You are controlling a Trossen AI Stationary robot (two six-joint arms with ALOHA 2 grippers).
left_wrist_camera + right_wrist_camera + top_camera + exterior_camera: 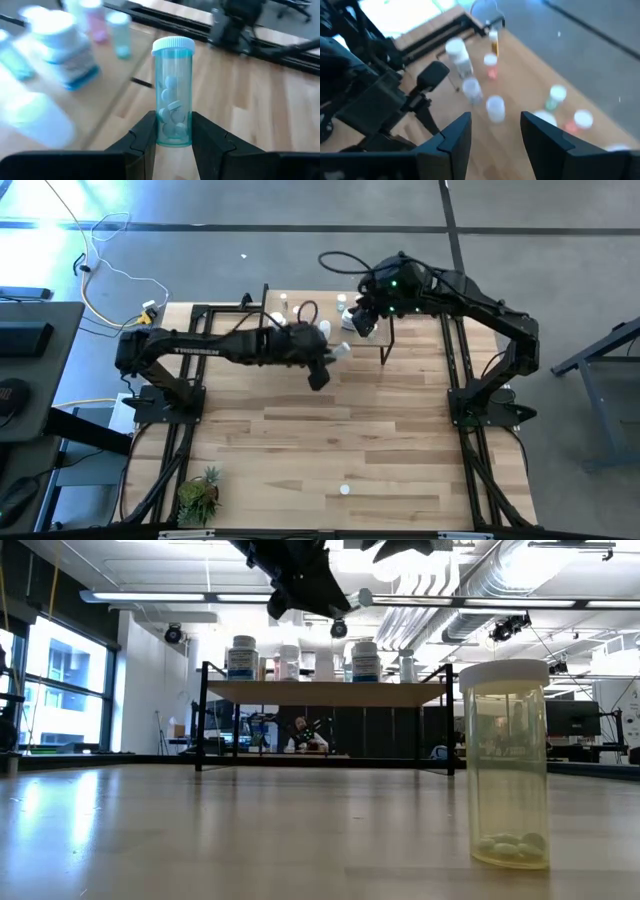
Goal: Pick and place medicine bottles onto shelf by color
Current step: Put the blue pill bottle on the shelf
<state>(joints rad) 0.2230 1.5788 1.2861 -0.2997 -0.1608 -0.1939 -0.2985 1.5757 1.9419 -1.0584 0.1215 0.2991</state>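
Left gripper [174,137] clamps a clear vial [173,95] near its base, one finger [145,137] on each side, narrow grip. Vial has a white cap and white pills in the lower half; its long axis runs straight out from the fingers, cap end farthest from the wrist. From above, the left gripper [335,352] sits just in front of the shelf [372,340] at the table's far side, a white cap just showing at its tip. The vial's tilt relative to the table is hard to judge: the overhead view shows only a speck, and the low view shows just the vial's end at the tip of the dark arm overhead, cut off at the frame edge.

Right gripper [495,132] has its fingers apart with nothing between them, hovering above the shelf end; from above, right gripper [362,320] is beside the left one.

Shelf [330,692] carries several upright bottles: two blue-labelled bottles [241,658] [365,661] are readable, others stand between them. Wrist views show more bottles with white, pink and green caps, blurred, count unclear.

One clear white-capped vial [504,765] stands upright on the tabletop [350,430] well apart from the shelf, pills at the bottom; seen from above as a white dot [345,490]. Potted plant [200,492] at the near left corner.
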